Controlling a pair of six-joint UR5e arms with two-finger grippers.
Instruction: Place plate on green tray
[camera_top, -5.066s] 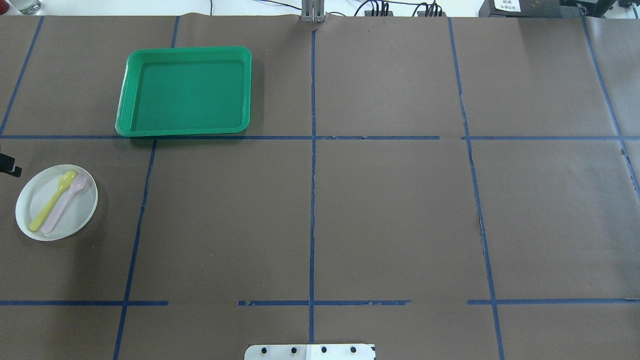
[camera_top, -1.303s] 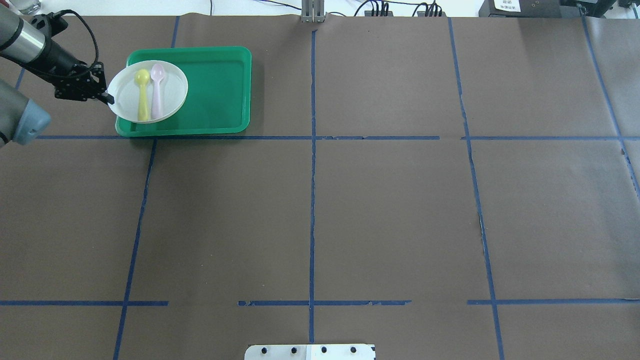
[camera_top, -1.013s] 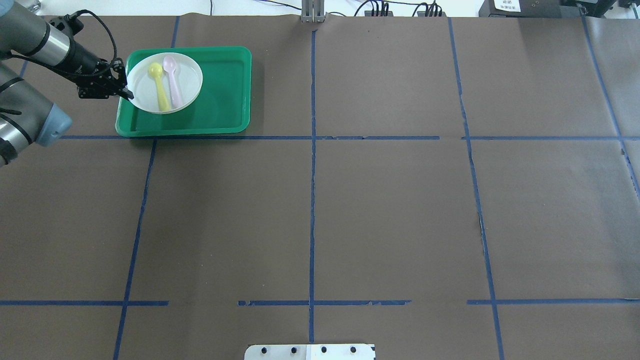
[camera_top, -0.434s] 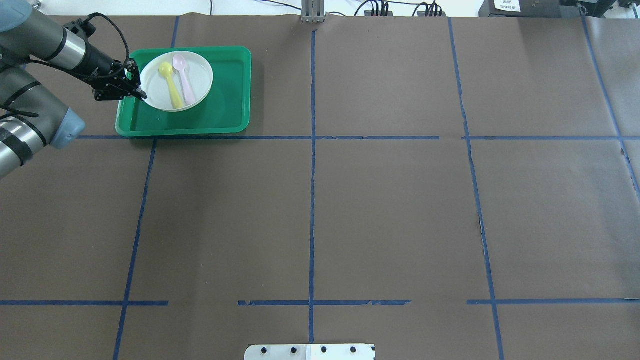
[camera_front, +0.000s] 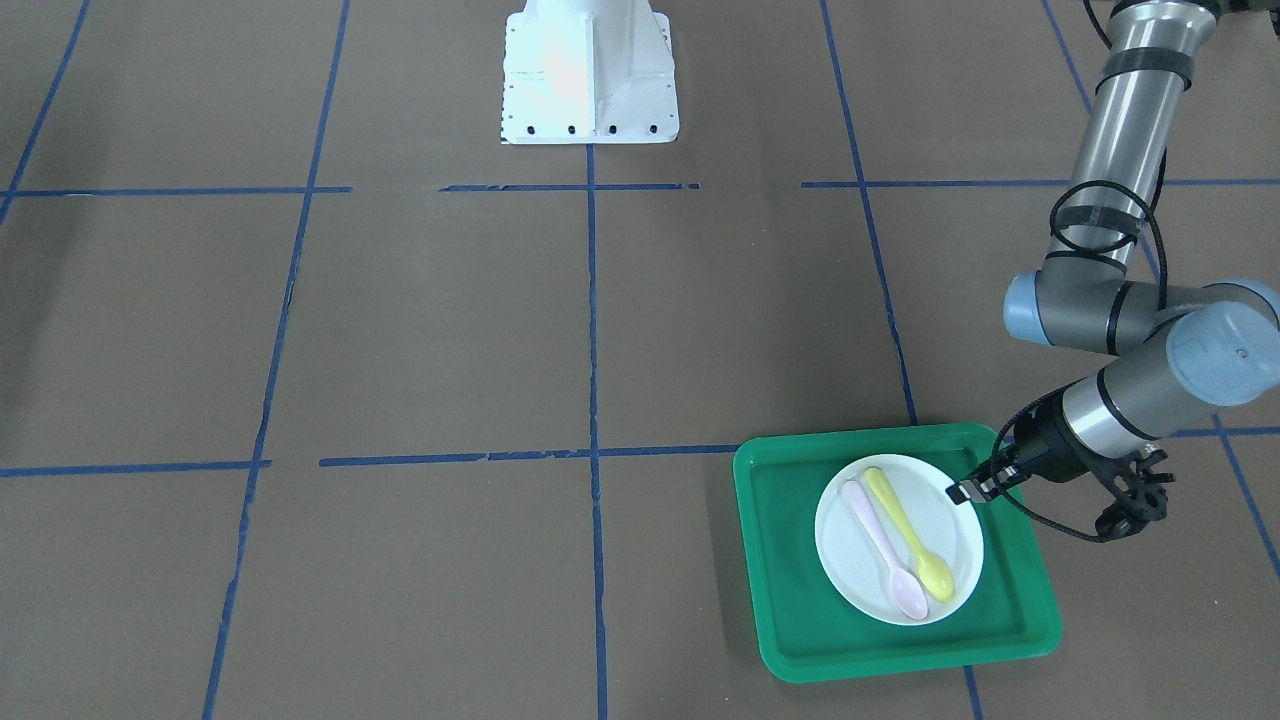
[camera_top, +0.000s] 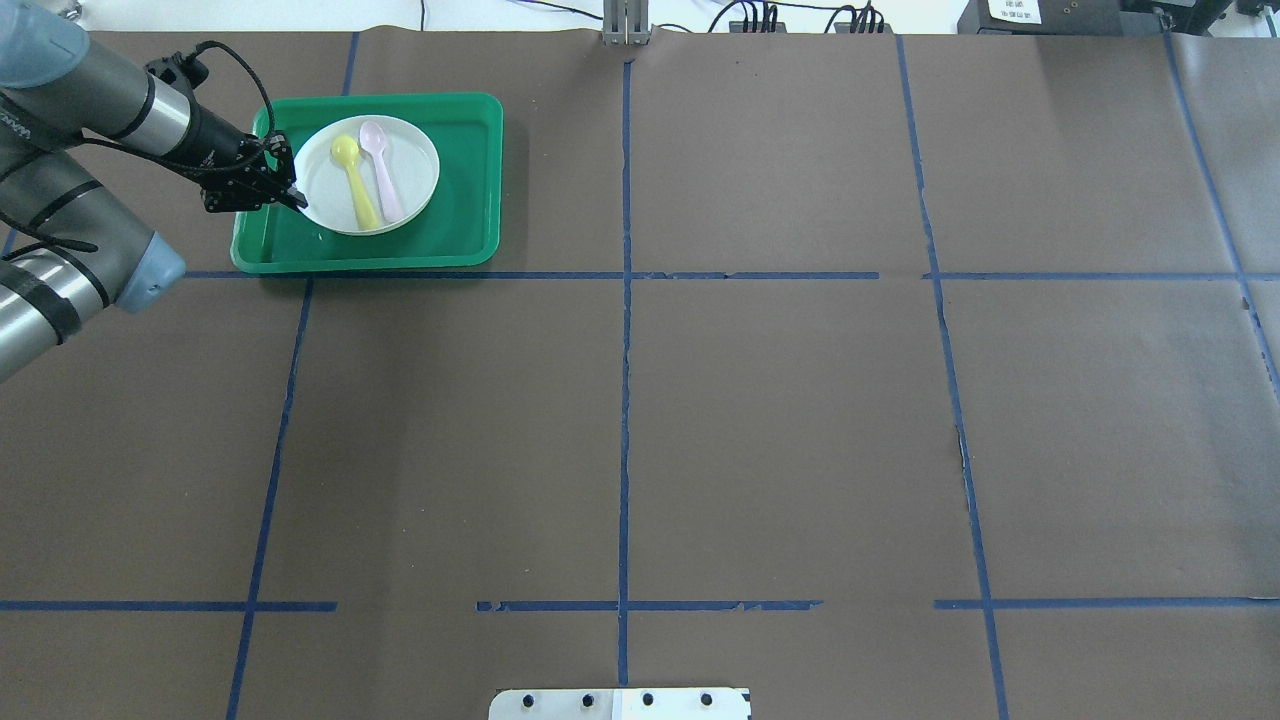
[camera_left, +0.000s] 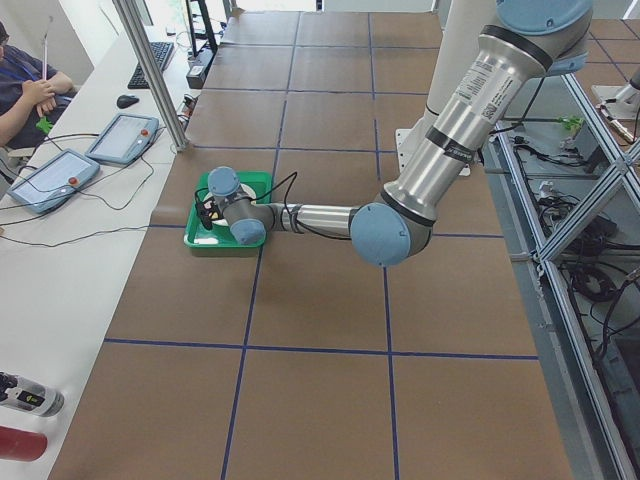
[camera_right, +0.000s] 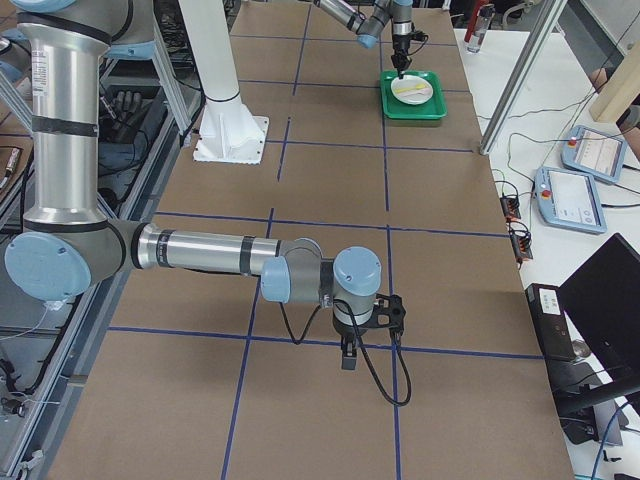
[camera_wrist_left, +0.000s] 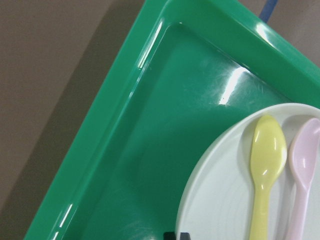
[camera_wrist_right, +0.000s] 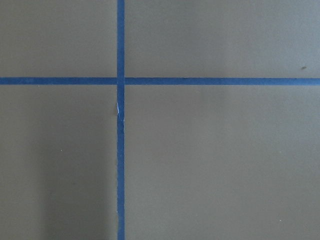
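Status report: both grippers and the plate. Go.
Left gripper shut on plate rim. Plate over green tray, inside its rim, spoons aboard, not yet released. Right gripper far off, state unreadable. Nothing else in tray.

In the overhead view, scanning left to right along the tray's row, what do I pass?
left hand → yellow spoon → pink spoon → middle blue tape line. The plate and green tray overlap the first three, so they are left out.

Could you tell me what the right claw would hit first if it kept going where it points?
The right claw points down at brown table paper beside a blue tape crossing; probably that paper first.
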